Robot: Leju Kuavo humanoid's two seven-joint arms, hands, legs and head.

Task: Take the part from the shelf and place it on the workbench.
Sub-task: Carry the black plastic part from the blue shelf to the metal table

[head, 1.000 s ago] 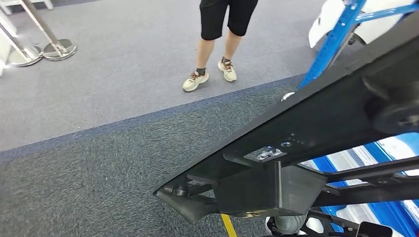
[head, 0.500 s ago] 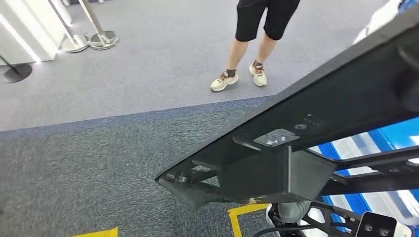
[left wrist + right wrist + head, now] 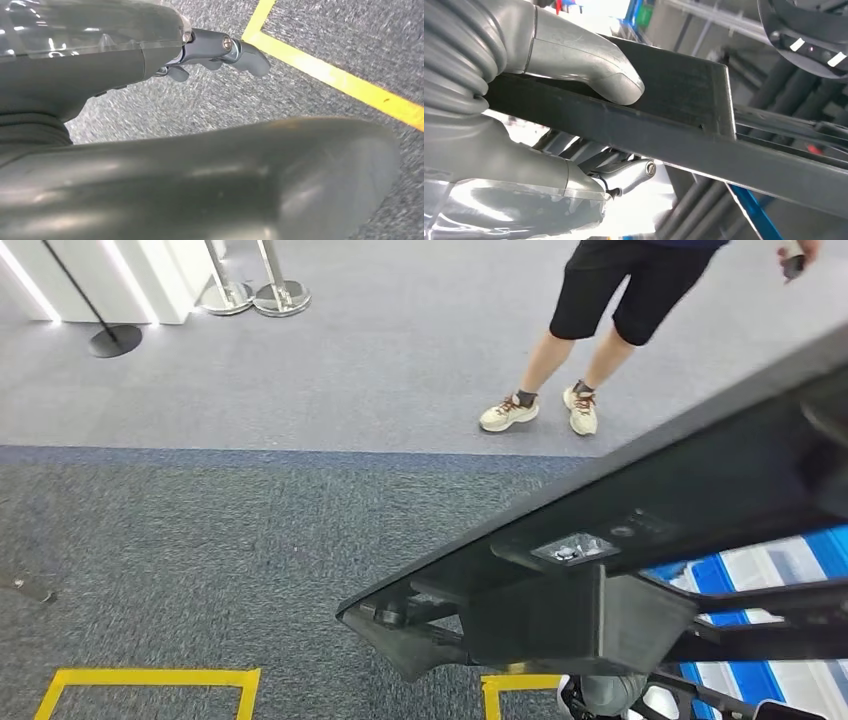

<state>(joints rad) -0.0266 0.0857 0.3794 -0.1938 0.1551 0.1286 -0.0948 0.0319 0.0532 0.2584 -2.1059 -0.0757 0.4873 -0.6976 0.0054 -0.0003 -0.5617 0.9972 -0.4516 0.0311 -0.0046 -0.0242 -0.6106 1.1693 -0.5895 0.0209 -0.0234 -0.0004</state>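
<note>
One long black part [image 3: 640, 510] is carried above the carpeted floor [image 3: 200, 540], its long axis running from low near the robot's middle up toward the far right. The right robot hand [image 3: 549, 125] grips its flat bar, thumb on one face, fingers [image 3: 624, 175] beneath. The left robot hand [image 3: 150, 50] hangs over the floor by a yellow line [image 3: 340, 80], fingers curled in on nothing.
</note>
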